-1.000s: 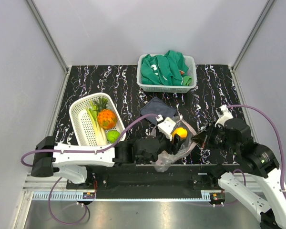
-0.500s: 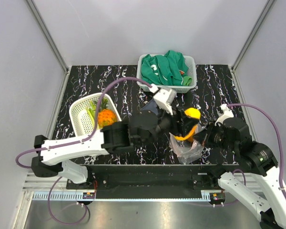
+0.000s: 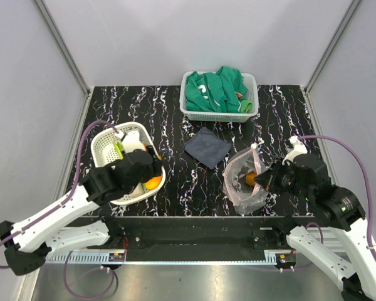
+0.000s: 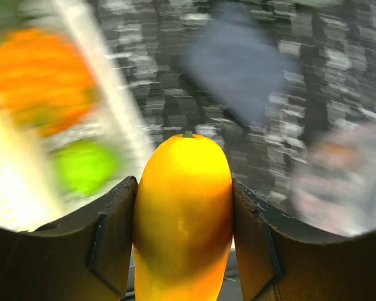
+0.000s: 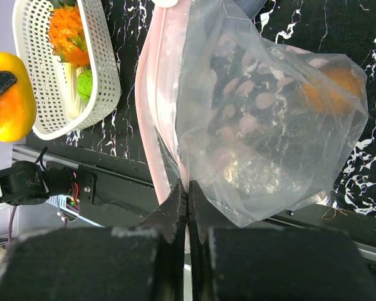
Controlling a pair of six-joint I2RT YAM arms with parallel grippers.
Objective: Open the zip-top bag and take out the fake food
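The table [image 3: 175,106] I am working over is a black slab with white marbled veins. Reading from its centre in the top view, a pale grey basket [image 3: 220,116] sits at 12 o'clock, close to the far edge. A white perforated basket [image 3: 102,139] sits at 9 o'clock, set at an angle. A dark grey-blue cloth [image 3: 208,147] lies flat about at the centre, turned like a diamond, apart from both baskets. The zip-top bag [image 3: 241,182] is at 4 o'clock, clear and crumpled; I cannot tell how much of it rests on the table.
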